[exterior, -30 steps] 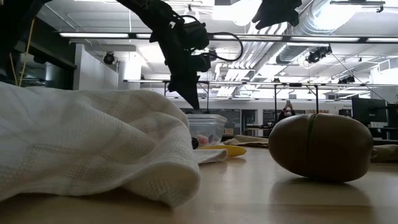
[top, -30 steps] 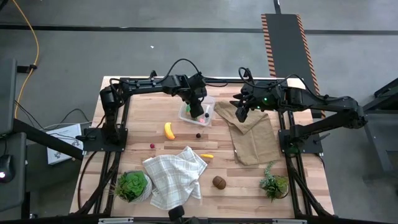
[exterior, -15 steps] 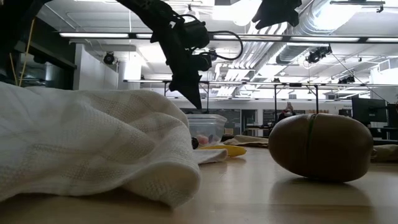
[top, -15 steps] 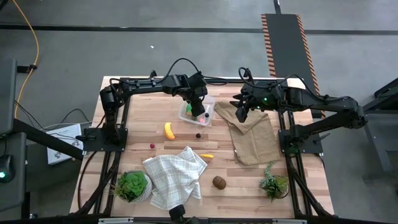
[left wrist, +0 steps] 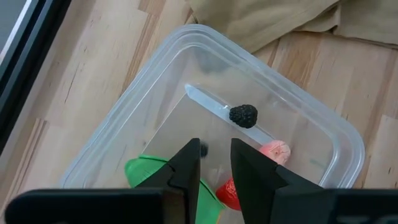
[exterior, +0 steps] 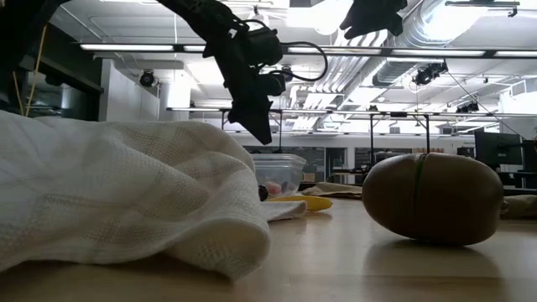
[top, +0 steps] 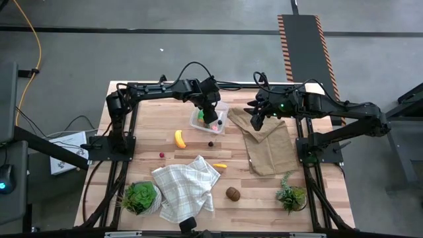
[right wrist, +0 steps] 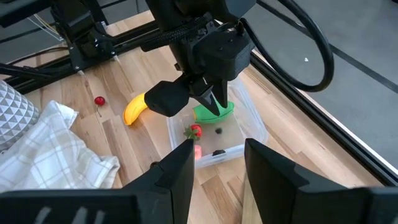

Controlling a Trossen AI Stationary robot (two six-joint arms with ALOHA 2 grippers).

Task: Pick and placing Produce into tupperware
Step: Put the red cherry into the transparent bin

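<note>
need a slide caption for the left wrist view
Left pincer open above the clear tupperware, which holds a dark berry, pink piece and green piece.

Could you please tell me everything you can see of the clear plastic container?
The tupperware is a clear, translucent plastic tub, square with rounded corners, lidless and upright on the wooden table at its far side, beside the tan cloth. Inside lie a green piece, a red piece, a pinkish piece and a dark berry. The left gripper hovers just above it, fingers slightly parted.
</note>
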